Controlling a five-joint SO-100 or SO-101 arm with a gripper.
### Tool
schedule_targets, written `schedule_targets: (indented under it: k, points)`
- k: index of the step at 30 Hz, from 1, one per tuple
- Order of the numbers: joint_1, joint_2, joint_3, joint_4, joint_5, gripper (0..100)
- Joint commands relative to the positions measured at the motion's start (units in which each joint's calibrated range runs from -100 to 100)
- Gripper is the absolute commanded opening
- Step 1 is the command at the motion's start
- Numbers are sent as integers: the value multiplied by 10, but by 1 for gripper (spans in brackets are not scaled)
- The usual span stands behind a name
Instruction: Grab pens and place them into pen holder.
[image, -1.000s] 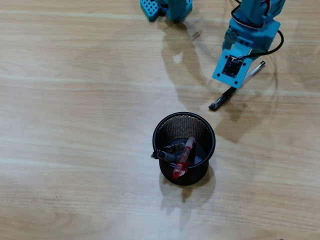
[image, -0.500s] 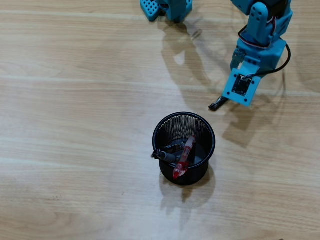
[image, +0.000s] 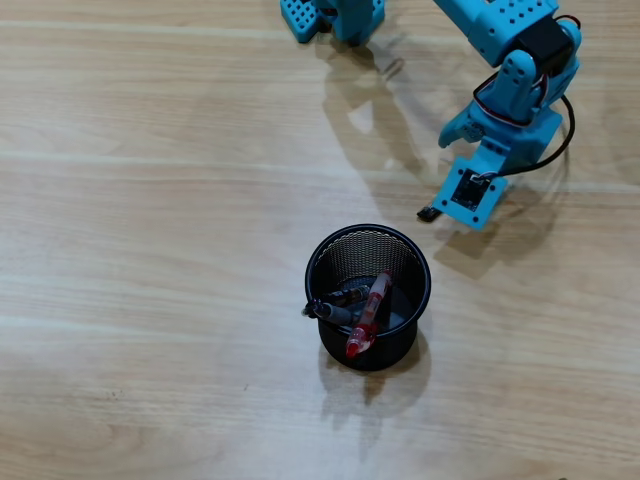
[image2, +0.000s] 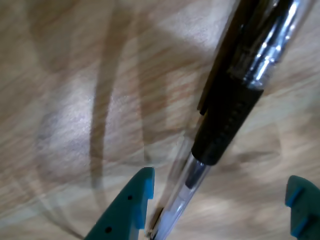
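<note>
In the overhead view, we see the blue arm (image: 505, 60) reaching down over the wooden desk (image: 150, 250), with the hand (image: 450, 205) low over a clear-and-black pen (image: 428, 213); only the pen's dark end shows from under the hand there. In the wrist view, the two teal fingertips (image2: 127, 205) stand wide apart with the hand (image2: 222, 207) straddling that pen (image2: 227, 110), whose clear tip sits just beside the left fingertip. The pen runs diagonally across the frame, black grip section in the middle. We cannot tell whether the left fingertip touches the pen.

The black wire-mesh pen holder (image: 420, 262) stands upright near the desk centre, well apart from the hand. Inside it we see a red-and-clear pen (image: 368, 315) leaning against the near wall, and dark pens (image: 335, 305) lying beside it.
</note>
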Motion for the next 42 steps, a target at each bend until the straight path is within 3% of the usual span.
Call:
schedule_targets:
  k: [1, 9, 17, 38, 42]
  points:
    - [0, 11, -22, -25, -4, 30]
    - [5, 38, -22, -40, -4, 28]
    - [6, 32, -23, -34, -4, 9]
    - [17, -12, -22, -27, 11, 2]
    - [45, -83, -28, 57, 36, 2]
